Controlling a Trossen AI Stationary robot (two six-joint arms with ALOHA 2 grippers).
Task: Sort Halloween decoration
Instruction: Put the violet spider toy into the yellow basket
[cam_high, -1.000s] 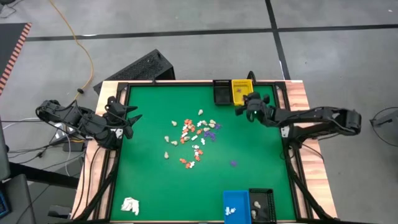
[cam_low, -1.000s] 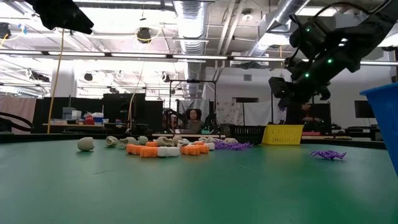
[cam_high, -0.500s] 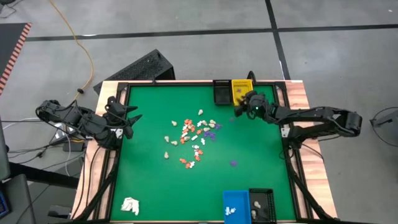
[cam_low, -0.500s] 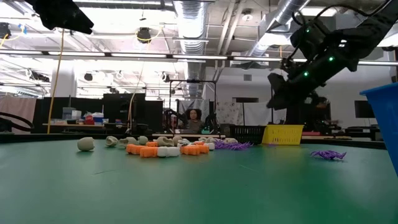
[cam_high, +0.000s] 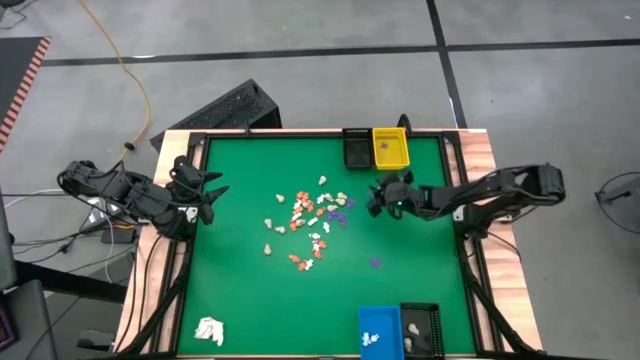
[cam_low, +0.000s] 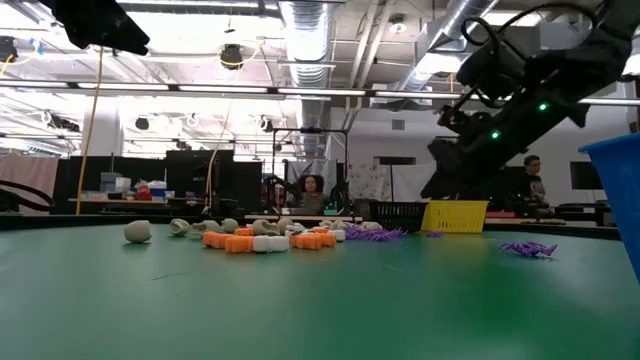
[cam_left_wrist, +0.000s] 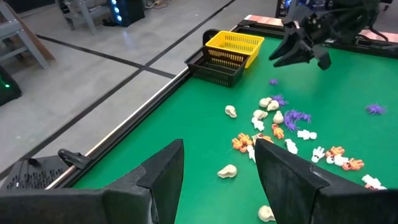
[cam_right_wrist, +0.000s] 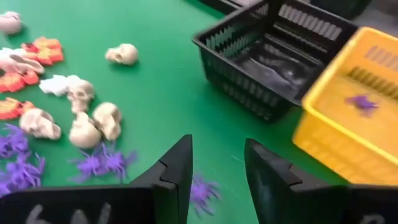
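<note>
My right gripper (cam_right_wrist: 217, 171), jaws parted and empty, hovers between the yellow basket (cam_right_wrist: 357, 112) and a purple spider (cam_right_wrist: 202, 193) lying directly beneath its fingertips.

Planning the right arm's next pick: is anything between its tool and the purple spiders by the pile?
Nothing visible. The right tool, open and empty, hangs over bare green table just beside the purple spiders. One spider lies right in front of its fingers. The black basket and yellow basket sit behind it.

Green table (cam_high: 240, 290), scattered Halloween decoration (cam_high: 310, 218), yellow basket (cam_high: 390, 148), black basket (cam_high: 357, 149), white cloth lump (cam_high: 209, 329)
</note>
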